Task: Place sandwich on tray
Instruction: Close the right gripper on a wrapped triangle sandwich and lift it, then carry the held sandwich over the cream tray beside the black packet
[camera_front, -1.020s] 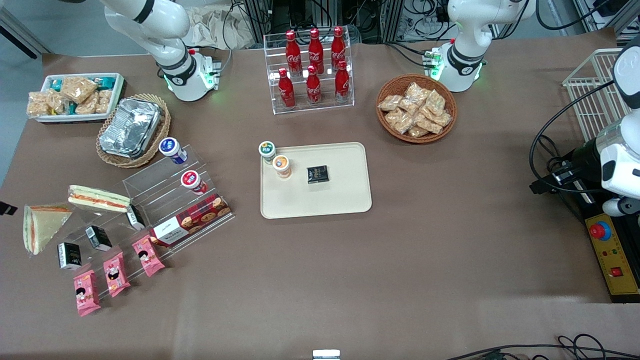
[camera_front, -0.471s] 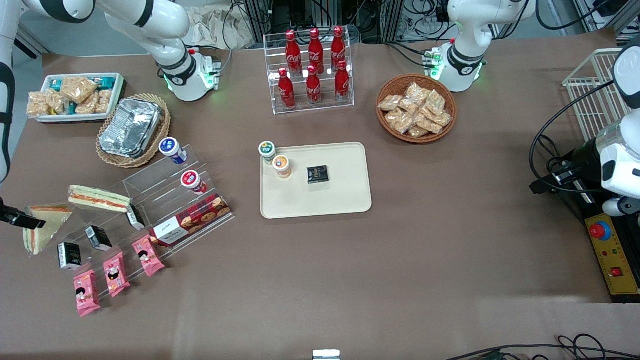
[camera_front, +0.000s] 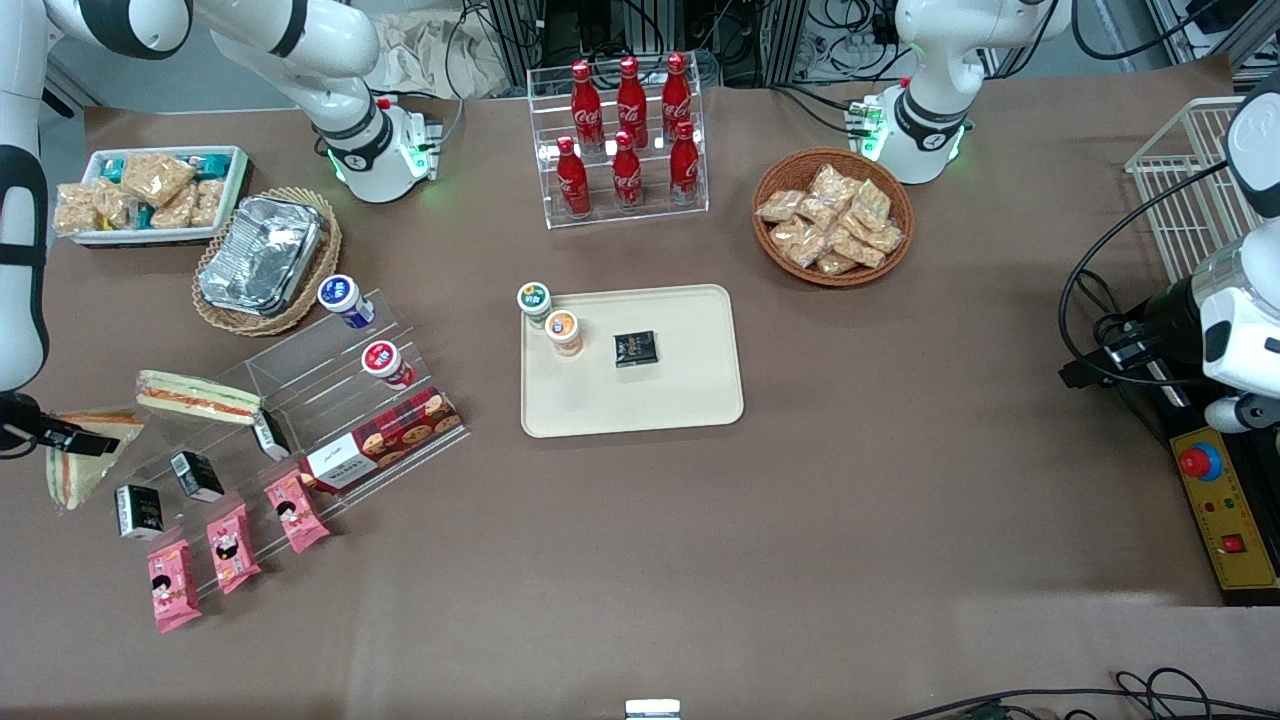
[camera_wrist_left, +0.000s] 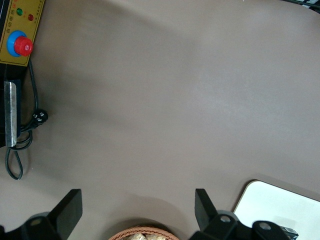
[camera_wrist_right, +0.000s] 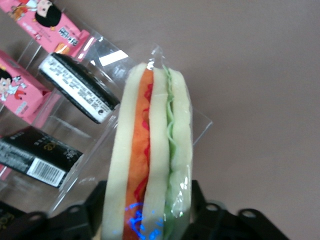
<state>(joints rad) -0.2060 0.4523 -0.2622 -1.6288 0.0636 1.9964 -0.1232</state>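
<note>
Right wrist view: your claw (camera_wrist_right: 150, 220) straddles the sandwich (camera_wrist_right: 150, 155), fingers apart, not yet clamped. Tray (camera_front: 690, 400) lies well away; grasp, carry, placement remain.

Front view. The gripper (camera_front: 75, 440) sat at the far left edge of the frame, over the wide end of the wrapped triangular sandwich (camera_front: 68, 472) lying on a clear stepped display. Just above and to its right lay a second, slab-shaped sandwich (camera_front: 197, 396) on the same display (camera_front: 300, 400). The cream tray (camera_front: 660, 400) occupied the centre of the frame, well apart from the sandwich, and carried two small cups (camera_front: 550, 318) at its upper left corner and a small black packet (camera_front: 635, 348). A rack of red bottles (camera_front: 627, 135) stood above the tray.
</note>
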